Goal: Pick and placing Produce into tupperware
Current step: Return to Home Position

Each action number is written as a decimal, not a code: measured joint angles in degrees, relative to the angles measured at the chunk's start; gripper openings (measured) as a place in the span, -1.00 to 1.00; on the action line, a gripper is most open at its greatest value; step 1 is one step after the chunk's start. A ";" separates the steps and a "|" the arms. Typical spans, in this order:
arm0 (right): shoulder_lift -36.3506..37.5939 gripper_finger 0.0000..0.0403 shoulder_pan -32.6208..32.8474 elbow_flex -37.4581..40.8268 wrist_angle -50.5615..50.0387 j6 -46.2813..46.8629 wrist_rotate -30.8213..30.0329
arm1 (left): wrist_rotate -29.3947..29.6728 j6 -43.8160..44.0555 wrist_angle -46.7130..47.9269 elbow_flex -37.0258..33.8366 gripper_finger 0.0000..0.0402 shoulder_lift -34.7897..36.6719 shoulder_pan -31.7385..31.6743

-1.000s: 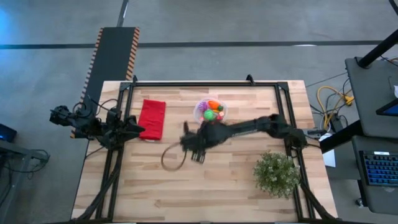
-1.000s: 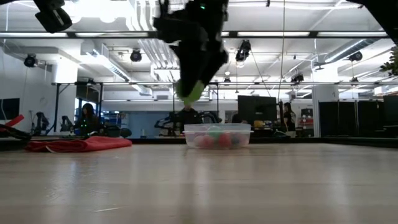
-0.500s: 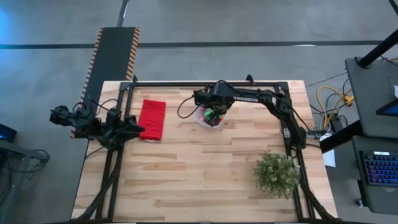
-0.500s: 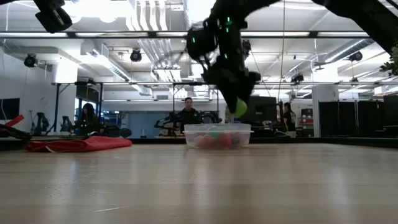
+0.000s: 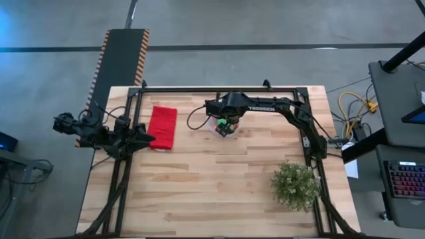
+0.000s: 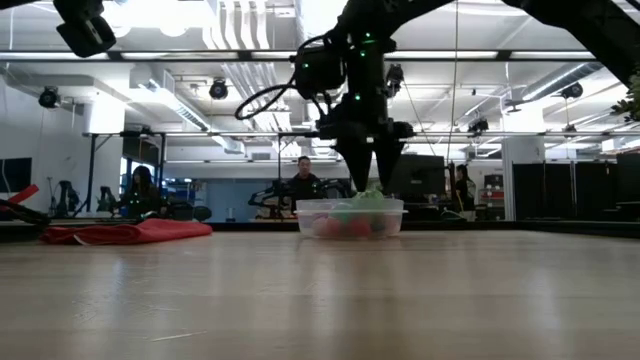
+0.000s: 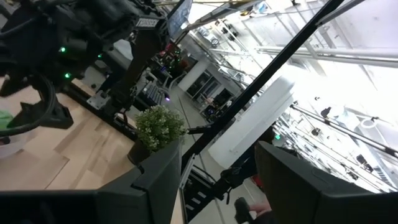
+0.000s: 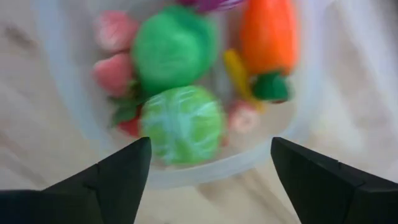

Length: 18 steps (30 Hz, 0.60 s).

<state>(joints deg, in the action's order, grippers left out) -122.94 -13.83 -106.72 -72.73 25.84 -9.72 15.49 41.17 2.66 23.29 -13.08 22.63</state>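
The tupperware [image 5: 216, 129] [image 6: 350, 217] [image 8: 186, 171] stands on the far middle of the table. In it lie the orange carrot [image 8: 268, 37], two green balls [image 8: 182, 123] [image 8: 173, 46], pink and red pieces [image 8: 112, 68] and a purple piece at the edge [image 8: 211, 3]. My right gripper [image 5: 226, 125] [image 6: 370, 178] [image 8: 211, 180] hangs open just above the container, fingers pointing down, with the nearer green ball below the gap and apart from both fingers. My left gripper [image 5: 147, 138] [image 7: 217, 186] waits open at the table's left edge.
A red folded cloth [image 5: 162, 127] [image 6: 125, 232] lies left of the container. A bushy potted plant [image 5: 295, 186] [image 7: 160, 127] stands near the right near corner. Bare wood stretches across the table's middle and near side. People sit in the room behind [image 6: 302, 180].
My right gripper carried a green ball from over the table's middle toward the far edge, came down over the tupperware, opened and let go. The ball now lies in the container among the other pieces.
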 joint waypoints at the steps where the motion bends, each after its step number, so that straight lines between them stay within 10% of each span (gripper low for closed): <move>1: 0.02 0.61 -0.04 -0.35 -0.52 -0.34 -1.51 | 0.12 0.00 0.00 0.00 -0.04 0.02 0.00; 18: 36.80 0.62 12.93 -6.37 -1.13 6.91 -6.87 | 0.10 0.48 -5.18 0.00 -0.04 1.52 -0.02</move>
<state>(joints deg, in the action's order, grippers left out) -86.14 -0.90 -113.09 -73.86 32.75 -16.58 15.59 41.64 -2.51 23.29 -11.56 22.61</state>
